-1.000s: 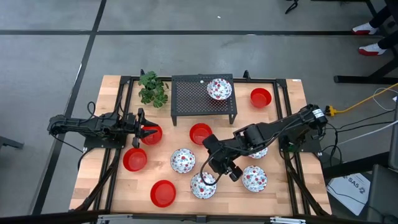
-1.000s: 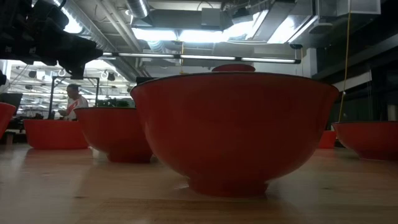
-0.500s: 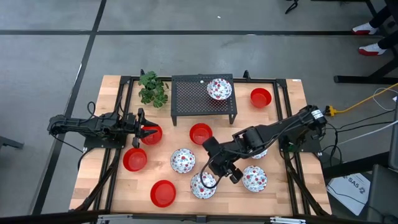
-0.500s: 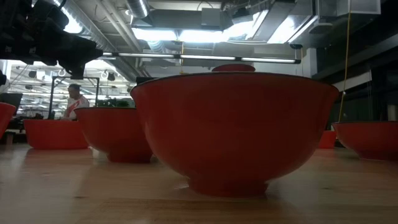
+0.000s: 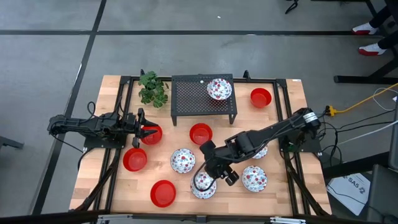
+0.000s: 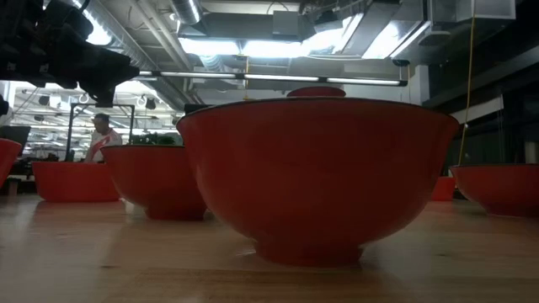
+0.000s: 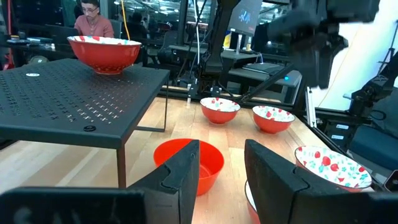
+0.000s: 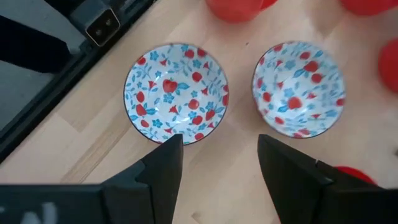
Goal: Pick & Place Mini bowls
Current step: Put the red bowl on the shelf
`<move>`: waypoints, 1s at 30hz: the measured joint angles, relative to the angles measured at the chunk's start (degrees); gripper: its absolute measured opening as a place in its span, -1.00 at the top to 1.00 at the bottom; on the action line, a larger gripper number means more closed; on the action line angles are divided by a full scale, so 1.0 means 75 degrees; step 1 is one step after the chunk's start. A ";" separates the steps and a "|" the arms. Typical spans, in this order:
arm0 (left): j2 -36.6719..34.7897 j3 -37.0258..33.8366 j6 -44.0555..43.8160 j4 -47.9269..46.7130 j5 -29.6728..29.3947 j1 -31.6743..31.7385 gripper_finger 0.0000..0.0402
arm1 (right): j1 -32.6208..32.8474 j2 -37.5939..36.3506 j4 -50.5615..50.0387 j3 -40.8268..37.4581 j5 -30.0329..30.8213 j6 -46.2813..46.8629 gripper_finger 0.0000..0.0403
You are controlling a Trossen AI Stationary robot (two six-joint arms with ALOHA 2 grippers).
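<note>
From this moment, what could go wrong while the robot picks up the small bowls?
1. The right gripper hangs open over a floral bowl with another floral bowl close by; coming down off-centre, a finger could hit a rim and push the bowl away.
2. The right arm reaches over one more floral bowl; lowering the arm might knock it.
3. The left gripper waits open at a red bowl and could nudge it.

You see a light wooden table on a grey floor marked with dark lines. A black perforated metal rack stands at its far middle, and a green leafy plant sits just left of it. A yellow cable trails off at the right. A seated person shows in the room behind.
</note>
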 joint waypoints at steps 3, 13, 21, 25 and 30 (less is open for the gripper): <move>0.0000 0.0000 0.0000 0.0002 0.0000 0.0000 0.39 | 0.0000 0.0222 0.0019 0.0000 0.0001 0.0029 -0.03; 0.0000 0.0000 0.0000 0.0002 0.0003 -0.0002 0.39 | -0.0416 0.0590 0.0031 0.0000 -0.0058 0.0045 -0.03; 0.0000 0.0000 0.0000 0.0002 0.0003 -0.0001 0.39 | -0.1067 0.1189 0.0141 0.0000 0.0459 0.0922 -0.03; 0.0000 0.0000 0.0000 0.0002 0.0003 0.0001 0.39 | -0.1266 0.1584 0.0274 0.0000 0.1377 0.1535 -0.03; 0.0000 0.0000 0.0000 0.0001 0.0003 -0.0001 0.39 | -0.1339 0.1803 0.0297 0.0000 0.2404 0.1648 -0.03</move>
